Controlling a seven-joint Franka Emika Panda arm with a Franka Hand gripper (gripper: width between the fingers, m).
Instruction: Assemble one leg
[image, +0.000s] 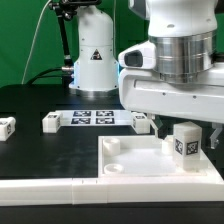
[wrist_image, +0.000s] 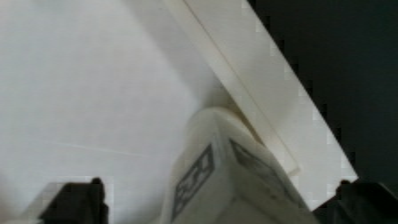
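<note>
A leg (image: 186, 143), a small white block with a black-and-white tag on its face, stands upright on the large flat white panel (image: 125, 165) near the exterior view's right. My gripper (image: 189, 131) is lowered over it with one finger on each side. In the wrist view the leg (wrist_image: 228, 175) rises between the dark fingertips (wrist_image: 75, 203), with a gap on both sides, so the jaws are open and not touching it. The panel (wrist_image: 89, 90) fills most of the wrist view.
The marker board (image: 95, 118) lies behind the panel. Other legs lie at its left end (image: 51, 122), at its right end (image: 140, 120) and at the far left (image: 7, 126). A long white bar (image: 40, 186) runs along the front. My own arm's base is at the back.
</note>
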